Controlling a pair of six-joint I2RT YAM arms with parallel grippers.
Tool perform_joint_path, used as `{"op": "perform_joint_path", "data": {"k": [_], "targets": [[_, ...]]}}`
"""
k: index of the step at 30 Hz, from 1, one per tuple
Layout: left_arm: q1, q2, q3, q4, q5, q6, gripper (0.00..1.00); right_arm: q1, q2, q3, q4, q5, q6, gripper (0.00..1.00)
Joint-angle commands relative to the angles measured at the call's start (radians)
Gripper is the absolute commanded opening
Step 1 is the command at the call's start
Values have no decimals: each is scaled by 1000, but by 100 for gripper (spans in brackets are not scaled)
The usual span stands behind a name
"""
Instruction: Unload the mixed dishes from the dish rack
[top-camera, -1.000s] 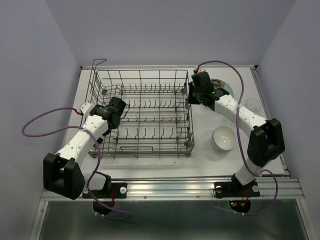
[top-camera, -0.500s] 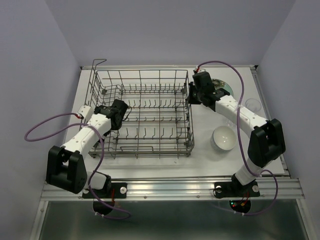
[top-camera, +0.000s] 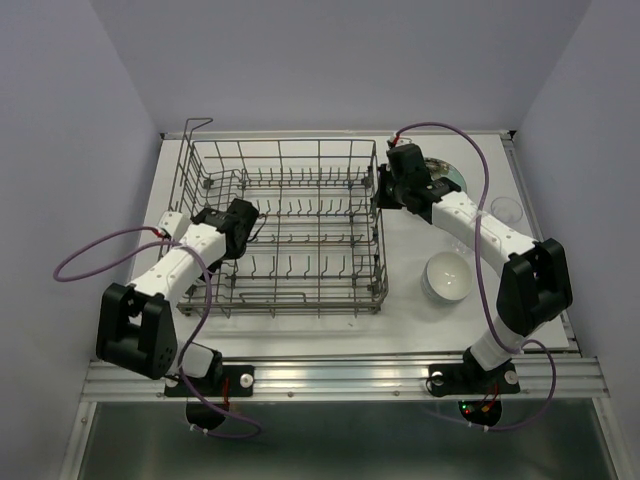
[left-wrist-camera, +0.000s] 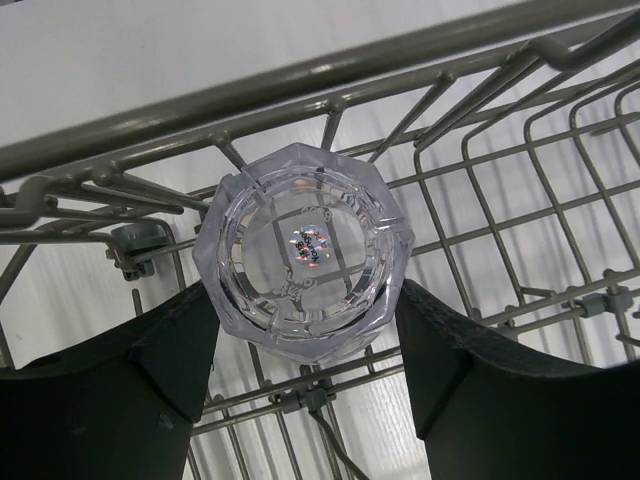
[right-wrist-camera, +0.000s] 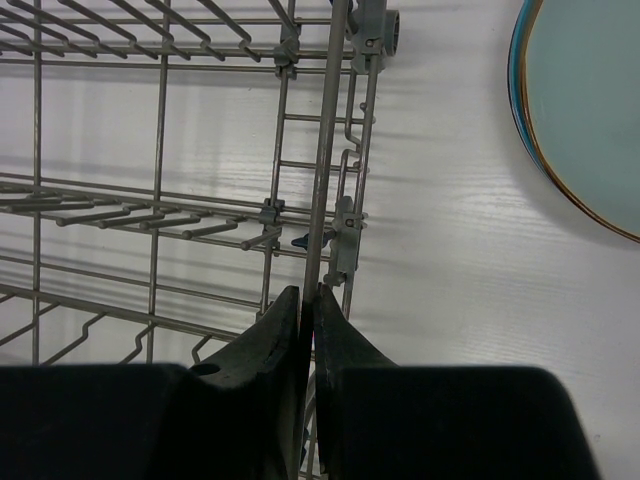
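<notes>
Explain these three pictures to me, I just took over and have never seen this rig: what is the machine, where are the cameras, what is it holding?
These are two white robot arms bolted at the near edge of a table. The wide picture looks down from above and behind them. The other two come from a camera on each wrist, with that arm's dark jaws at the bottom. A grey wire dish rack fills the middle. To its right lie a white bowl, a pale green plate and a small clear glass. The left jaws flank a faceted glass inside the rack, close against it, but a firm grip is not certain. The right jaws are shut on the rack's rim wire.
</notes>
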Motion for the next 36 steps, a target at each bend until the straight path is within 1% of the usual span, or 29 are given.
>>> {"op": "perform_joint_path", "data": {"k": [1,2,3,6,8,12,13,14,16,17,18,19,20,21,22,24,25,26,27,31,32,34,36], "targets": [[2,-129,53,-45,-50,42,0,29,-19,-15,5,-134,-61,1],[2,-146,81,-19,-50,77,0,29,-21,-14,5,-135,-61,1],[0,-162,98,-8,-47,147,0,29,-19,-14,6,-136,-61,1],[-10,-200,176,9,-73,220,0,29,-19,-11,5,-136,-60,1],[-20,-200,245,0,-85,264,0,29,-18,-9,5,-134,-60,1],[-67,-174,339,37,-114,372,0,29,-18,-2,5,-128,-58,1],[-95,-159,357,44,-113,387,0,29,-22,5,6,-122,-56,3],[-105,-154,392,75,-105,445,0,29,-24,9,6,-107,-52,5],[-145,-151,432,121,-93,497,0,29,-33,24,6,-99,-47,10],[-159,-153,441,177,-82,555,0,29,-35,34,5,-94,-44,12],[-173,-156,451,178,-82,556,0,29,-38,41,3,-94,-43,14],[-187,-168,458,249,-47,632,0,29,-42,57,5,-94,-40,16],[-190,-177,463,285,-23,661,0,29,-52,64,6,-94,-38,17],[-193,-189,457,372,35,730,0,29,-56,71,6,-91,-37,19],[-193,-202,448,420,62,758,0,29,-61,78,6,-90,-35,20],[-193,-240,416,519,112,807,0,29,-70,95,6,-91,-30,35],[-193,-251,412,521,137,810,0,29,-79,97,3,-96,-33,40],[-193,-251,412,517,139,807,0,29,-85,97,3,-105,-33,44],[-193,-252,408,498,131,806,0,29,-90,95,3,-105,-33,47],[-181,-252,388,406,70,732,0,29,-98,91,0,-88,-40,52],[-176,-251,382,370,70,715,0,29,-98,91,-6,-88,-59,60],[-149,-249,373,331,77,692,0,29,-107,97,-11,-44,-64,64],[-120,-251,353,275,100,648,0,29,-114,95,-11,-47,-81,76]]}}
